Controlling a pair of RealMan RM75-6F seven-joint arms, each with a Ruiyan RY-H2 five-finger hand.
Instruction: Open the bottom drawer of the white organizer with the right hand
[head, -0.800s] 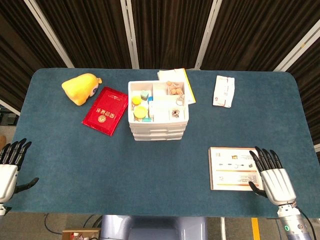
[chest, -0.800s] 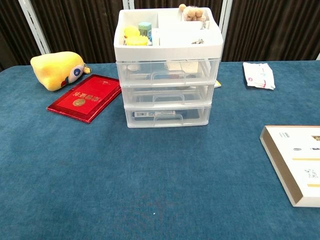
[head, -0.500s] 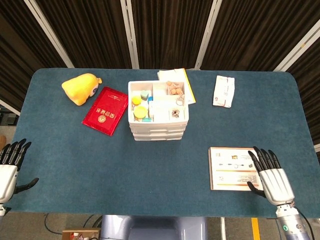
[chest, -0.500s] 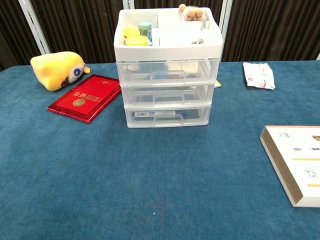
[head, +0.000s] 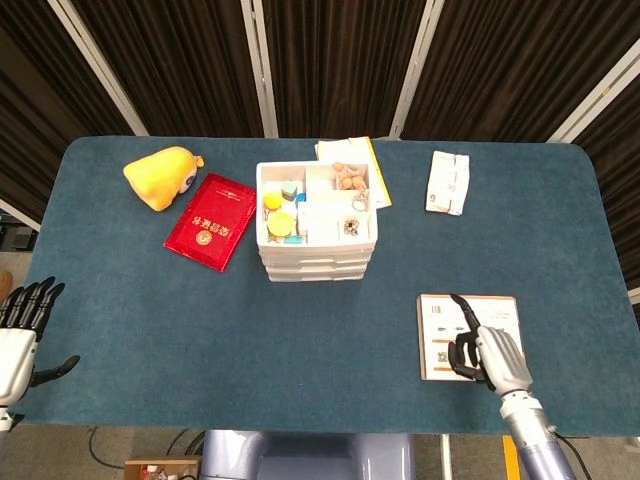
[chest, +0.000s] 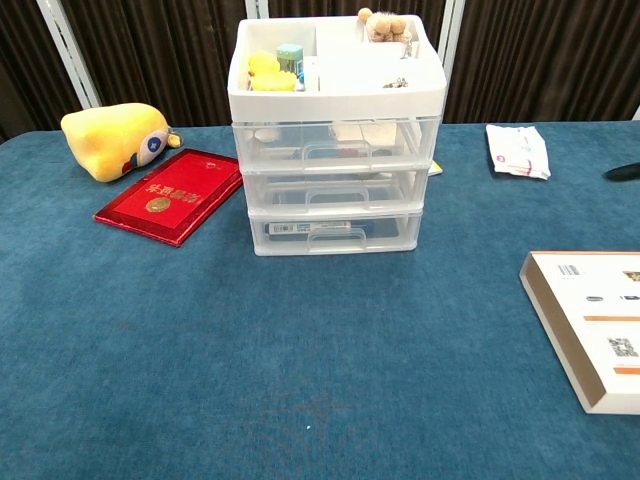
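Note:
The white organizer (head: 316, 262) (chest: 336, 92) stands at the table's middle back, its top tray holding small items. Its three clear drawers are all pushed in. The bottom drawer (chest: 335, 231) has a handle at its front centre, and its front also shows in the head view (head: 315, 274). My right hand (head: 487, 354) hovers over the flat white box (head: 440, 338) near the front right, most fingers curled in and one stretched forward, holding nothing. A dark fingertip (chest: 624, 172) shows at the chest view's right edge. My left hand (head: 16, 338) hovers at the front left, fingers spread and empty.
A yellow plush toy (head: 160, 177) (chest: 112, 140) and a red booklet (head: 211, 221) (chest: 171, 195) lie left of the organizer. A white packet (head: 447, 183) (chest: 518, 151) lies at the back right. Papers (head: 352, 155) stick out behind the organizer. The white box (chest: 592, 326) shows at the chest view's right.
My right hand has moved left and forward over the white box and curled its fingers in, leaving one stretched out. Its fingertip now shows in the chest view. The left hand is still.

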